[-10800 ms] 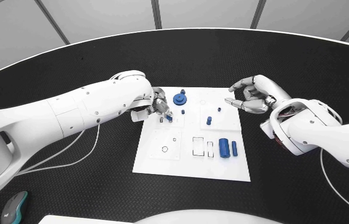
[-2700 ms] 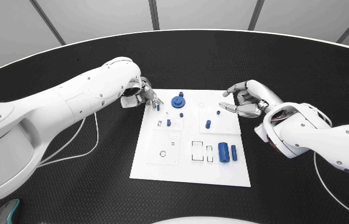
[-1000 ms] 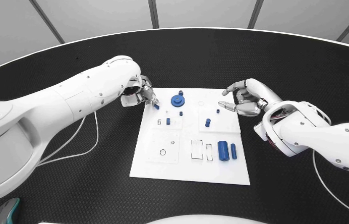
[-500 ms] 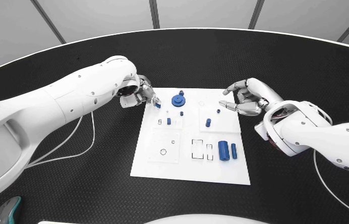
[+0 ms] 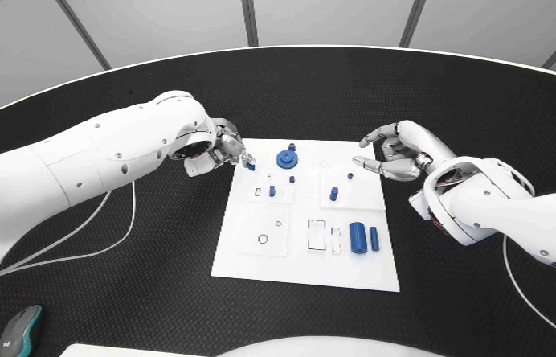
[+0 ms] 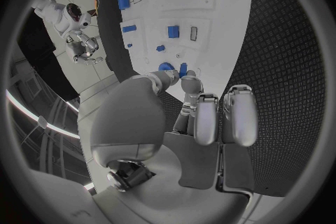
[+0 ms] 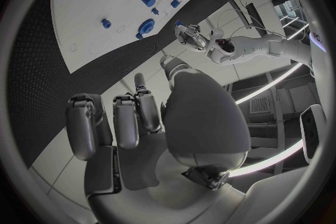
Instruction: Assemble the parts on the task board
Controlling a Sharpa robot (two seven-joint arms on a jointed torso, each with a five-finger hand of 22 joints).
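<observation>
The white task board lies in the middle of the table. On it are a blue disc, a few small blue pegs standing near the far half, and a thick blue cylinder beside a thinner one near the right edge. My left hand hovers at the board's far left corner and pinches a small blue piece between thumb and finger; that piece is also seen at the fingertips of the left hand. My right hand hangs off the board's far right corner, fingers bent, holding nothing.
The black table surrounds the board, with its pale rim curving behind. A teal object lies at the near left. White cables trail from my left arm. Rectangular slots and round holes mark the board's near half.
Since the earliest frame my left hand has drawn back from the pegs to the board's far left corner. Over the last second only my right hand has barely moved.
</observation>
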